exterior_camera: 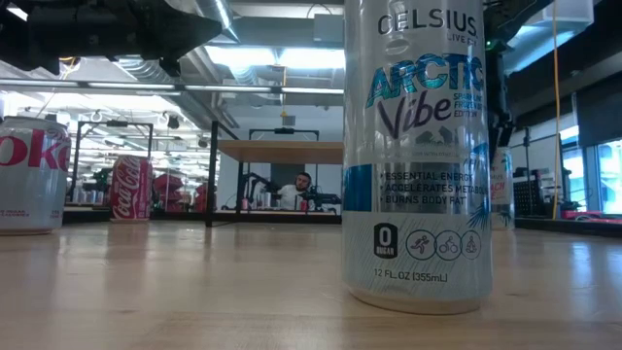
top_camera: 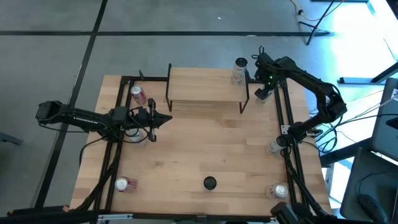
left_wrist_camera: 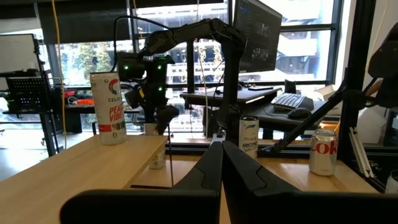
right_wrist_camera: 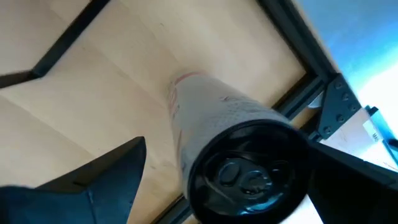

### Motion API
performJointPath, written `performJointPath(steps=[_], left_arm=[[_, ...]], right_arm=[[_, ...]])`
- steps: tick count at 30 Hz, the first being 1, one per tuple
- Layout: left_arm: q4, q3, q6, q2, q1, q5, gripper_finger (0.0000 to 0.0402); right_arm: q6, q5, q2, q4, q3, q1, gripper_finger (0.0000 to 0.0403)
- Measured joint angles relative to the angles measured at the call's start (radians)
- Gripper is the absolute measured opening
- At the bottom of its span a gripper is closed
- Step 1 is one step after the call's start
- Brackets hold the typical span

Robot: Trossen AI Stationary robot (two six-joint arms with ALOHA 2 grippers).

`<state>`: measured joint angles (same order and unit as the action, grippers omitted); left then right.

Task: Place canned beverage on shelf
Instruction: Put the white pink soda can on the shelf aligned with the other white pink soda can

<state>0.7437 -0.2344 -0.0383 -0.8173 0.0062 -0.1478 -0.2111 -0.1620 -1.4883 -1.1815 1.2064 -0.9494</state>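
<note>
the shelf (top_camera: 205, 84) stands at the far middle of the tabletop (top_camera: 205, 149). one tall can (top_camera: 239, 71) stands upright on its far right corner, the peach-labelled can seen in the left wrist view.

the right hand (top_camera: 263, 93) is at the far right, just beside the right end of the shelf, lowered over a slim white can with a black top (right_wrist_camera: 239, 168) standing on the tabletop near the black frame rail. its fingers are spread wide, one either side of that can, and not yet closed on it; nothing is held.

the left hand (top_camera: 163, 119) waits at the left, near the shelf's left legs, fingers pressed together and empty. other cans remain along the tabletop's edges.

step in hand, by judgement: the pick-up of the next can. the next move calls for closing squarely on the can body, lifting clear of the shelf edge, then setting it down beside the can already placed without knocking that one.
</note>
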Motion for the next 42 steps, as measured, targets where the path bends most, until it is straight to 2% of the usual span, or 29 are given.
performJointPath(steps=[4,9,10,19,24,31,34,42], left_arm=[[0.001,0.0,0.0,0.0,0.0,0.0,0.0],[0.001,0.0,0.0,0.0,0.0,0.0,0.0],[0.001,0.0,0.0,0.0,0.0,0.0,0.0],[0.012,0.0,-0.01,0.0,0.0,0.0,0.0],[0.014,0.0,-0.025,0.0,0.0,0.0,0.0],[0.016,0.0,-0.024,0.0,0.0,0.0,0.0],[0.016,0.0,-0.024,0.0,0.0,0.0,0.0],[0.017,0.0,-0.023,0.0,0.0,0.0,0.0]], right_arm=[[0.0,-0.006,-0.003,0.002,-0.007,0.0,0.034],[-0.004,-0.012,0.002,0.001,-0.029,0.0,0.0242],[-0.005,-0.012,0.004,0.001,-0.03,0.001,0.0232],[0.02,0.006,0.084,-0.083,-0.009,0.107,0.0232],[0.1,0.006,0.132,-0.155,-0.009,0.23,0.0232],[0.209,0.083,0.163,-0.208,-0.01,0.412,0.0232],[0.263,0.078,0.171,-0.231,-0.009,0.508,0.0232],[0.382,0.087,0.172,-0.267,-0.009,0.67,0.0232]])
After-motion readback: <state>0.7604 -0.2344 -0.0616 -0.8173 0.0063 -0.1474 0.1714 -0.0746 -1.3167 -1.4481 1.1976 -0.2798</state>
